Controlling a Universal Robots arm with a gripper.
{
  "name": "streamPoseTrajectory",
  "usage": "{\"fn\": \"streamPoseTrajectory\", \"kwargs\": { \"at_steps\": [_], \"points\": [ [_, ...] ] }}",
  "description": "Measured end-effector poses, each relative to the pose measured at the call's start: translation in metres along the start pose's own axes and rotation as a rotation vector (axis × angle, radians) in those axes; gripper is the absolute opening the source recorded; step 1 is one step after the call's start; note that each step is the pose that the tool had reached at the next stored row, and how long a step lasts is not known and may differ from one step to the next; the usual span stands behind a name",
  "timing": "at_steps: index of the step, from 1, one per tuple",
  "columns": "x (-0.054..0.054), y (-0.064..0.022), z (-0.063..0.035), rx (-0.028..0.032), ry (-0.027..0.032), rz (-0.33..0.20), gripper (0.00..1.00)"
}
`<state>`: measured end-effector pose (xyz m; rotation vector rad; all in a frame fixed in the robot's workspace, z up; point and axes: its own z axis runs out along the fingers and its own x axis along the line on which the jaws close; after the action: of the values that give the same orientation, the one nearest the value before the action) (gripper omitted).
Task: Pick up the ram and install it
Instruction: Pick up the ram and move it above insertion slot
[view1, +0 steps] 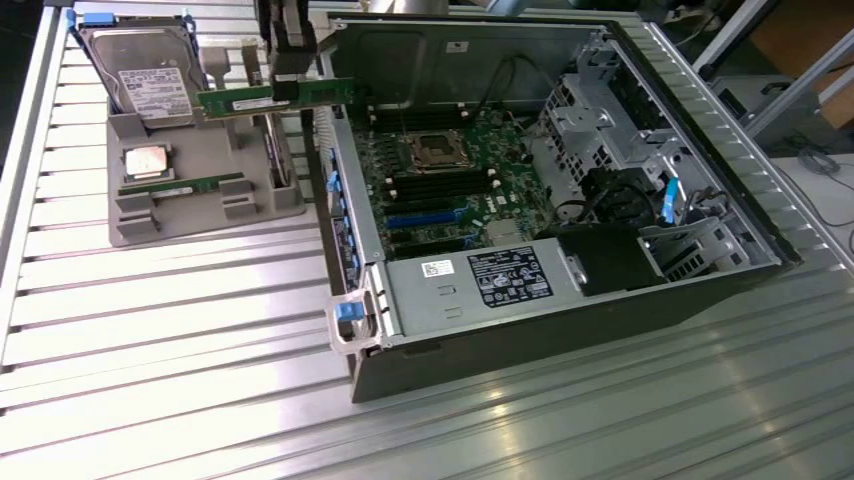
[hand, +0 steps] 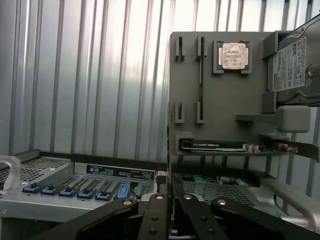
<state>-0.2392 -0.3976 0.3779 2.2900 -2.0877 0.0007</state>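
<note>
Ribbed metal table (view1: 160, 380) runs across the front of the room, bright with glare. On the exterior view's left a grey holder tray (view1: 180, 215) sits on it. A silver hard drive (view1: 144, 75) stands tilted at the tray's far end, with a square silver processor (view1: 147, 160) in front of it. A second green memory stick (view1: 180, 187) lies in a slot just beside the processor.

Just to the right, the gripper (view1: 287, 92) hangs down from above, clamped on the ram (view1: 238, 101) near its middle. The ram is up in the air and roughly level, and its green board sticks out on both sides of the fingers. It hangs over the tray's right edge and the near wall of the open computer case (view1: 534, 350), touching neither.

Further right, inside the case, the green motherboard (view1: 461, 205) lies flat with its square processor socket (view1: 434, 150) and rows of long black slots (view1: 416, 187). A grey power supply (view1: 487, 285) with a black label sits in front of it, and a metal drive cage (view1: 601, 110) stands on the far right.

From the wrist, the dark fingers (hand: 155, 215) press close together, with the tray (hand: 225, 115), processor (hand: 234, 54) and hard drive (hand: 290, 60) beyond them.
</note>
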Motion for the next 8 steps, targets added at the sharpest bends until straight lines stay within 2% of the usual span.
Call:
{"fn": "streamPoseTrajectory", "kwargs": {
  "at_steps": [2,4,8],
  "points": [
    [0.0,-0.0038,-0.0001,-0.0002,0.0019,0.0,0.13],
    [0.001,-0.0119,-0.0004,-0.0006,0.0056,0.0,0.13],
    [0.002,-0.0219,-0.0006,-0.001,0.0099,0.0,0.13]
  ]
}}
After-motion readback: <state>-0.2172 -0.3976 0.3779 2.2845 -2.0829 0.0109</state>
